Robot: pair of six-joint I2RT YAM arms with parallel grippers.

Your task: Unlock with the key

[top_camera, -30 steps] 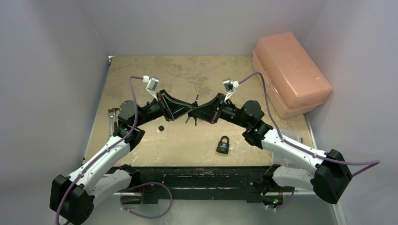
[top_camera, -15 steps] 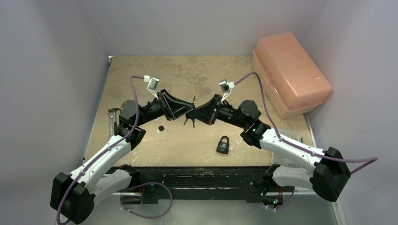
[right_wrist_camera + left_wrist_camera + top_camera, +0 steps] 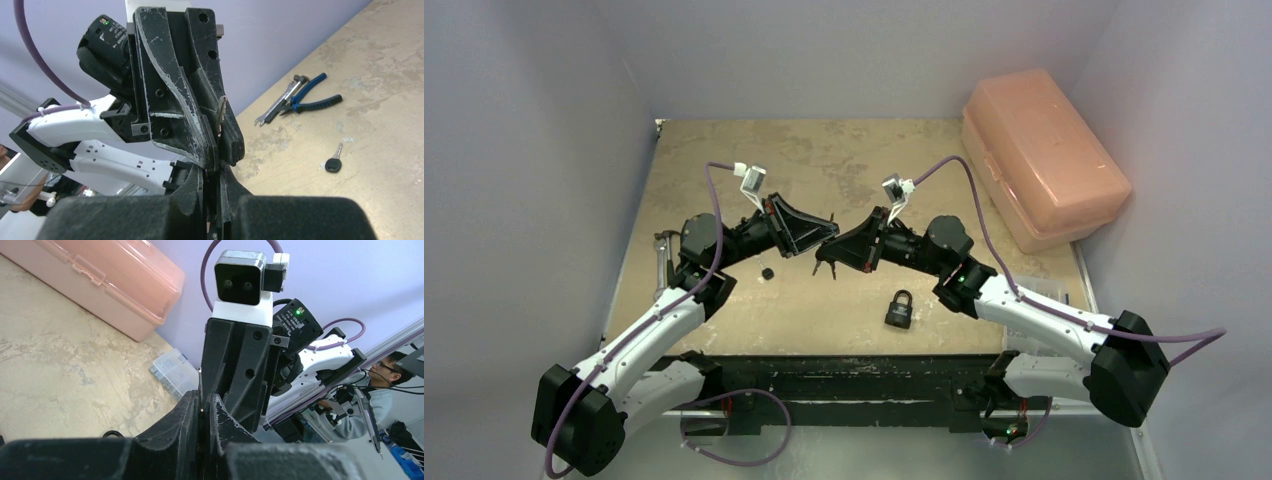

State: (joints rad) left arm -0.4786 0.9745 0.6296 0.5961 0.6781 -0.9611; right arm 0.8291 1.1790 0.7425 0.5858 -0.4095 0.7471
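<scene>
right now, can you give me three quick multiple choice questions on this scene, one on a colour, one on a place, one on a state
1. What colour is the lidded box at the far right?
A) green
B) pink
C) black

2. Where is the padlock?
A) lying on the table near the right arm
B) on top of the box
C) between the left jaws

3. How do the left jaws stand?
A) wide apart
B) out of every view
C) shut on a thin key

Answers:
1 B, the top view shows a pale pink box.
2 A, the top view shows it flat on the table with nothing gripping it.
3 C, the right wrist view shows the key's blade pinched between them.
</scene>
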